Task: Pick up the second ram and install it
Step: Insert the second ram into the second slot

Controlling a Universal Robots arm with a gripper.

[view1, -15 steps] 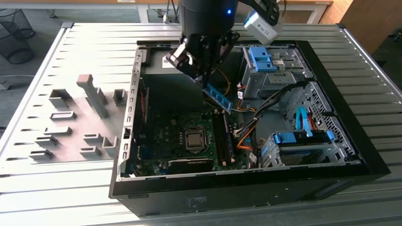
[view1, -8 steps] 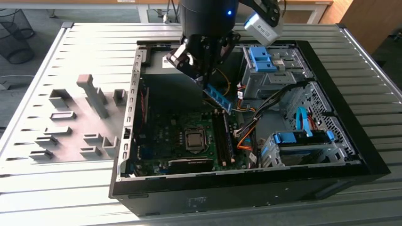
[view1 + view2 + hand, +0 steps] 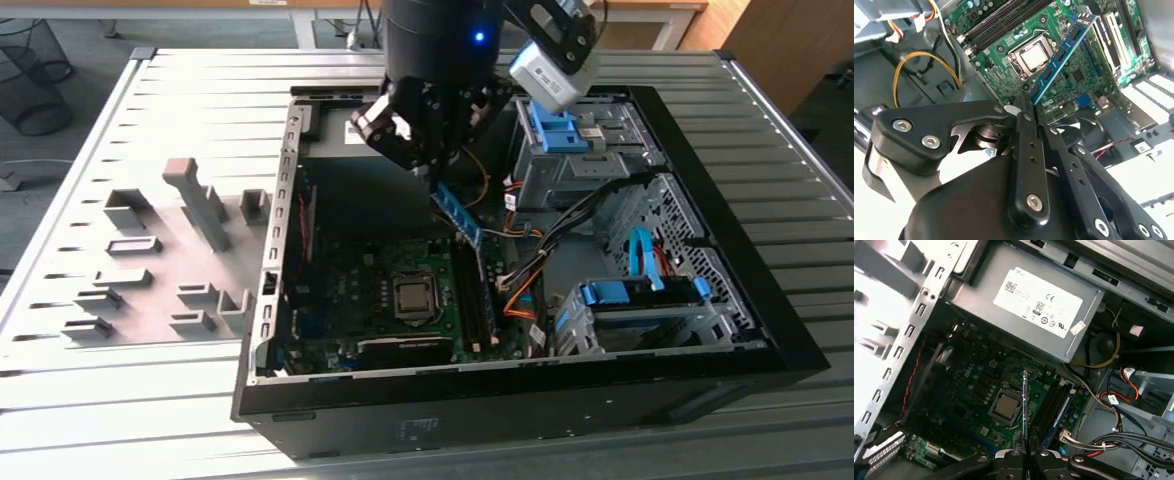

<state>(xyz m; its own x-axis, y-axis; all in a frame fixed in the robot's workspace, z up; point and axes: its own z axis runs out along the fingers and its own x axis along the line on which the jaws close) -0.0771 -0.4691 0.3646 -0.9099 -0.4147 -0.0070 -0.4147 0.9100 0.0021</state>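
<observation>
My gripper (image 3: 434, 172) hangs inside the open computer case, shut on the second ram (image 3: 458, 214), a thin blue-green stick that slants down from the fingertips. In the second wrist view the ram (image 3: 1061, 52) shows its row of dark chips and floats above the green motherboard (image 3: 1004, 47), near the silver socket (image 3: 1032, 55). The first wrist view shows the ram (image 3: 1025, 397) edge-on, rising from the closed gripper (image 3: 1025, 454) beside the long memory slots (image 3: 1050, 405). The stick is clear of the slots (image 3: 470, 300) and touches nothing but the fingers.
The black case wall (image 3: 274, 260) surrounds the board. A grey power supply (image 3: 1041, 300) sits at one end. Blue-handled drive cages (image 3: 638, 296) and orange and black cables (image 3: 523, 285) crowd the exterior view's right. Grey fixture blocks (image 3: 160, 250) stand on the table at the exterior view's left.
</observation>
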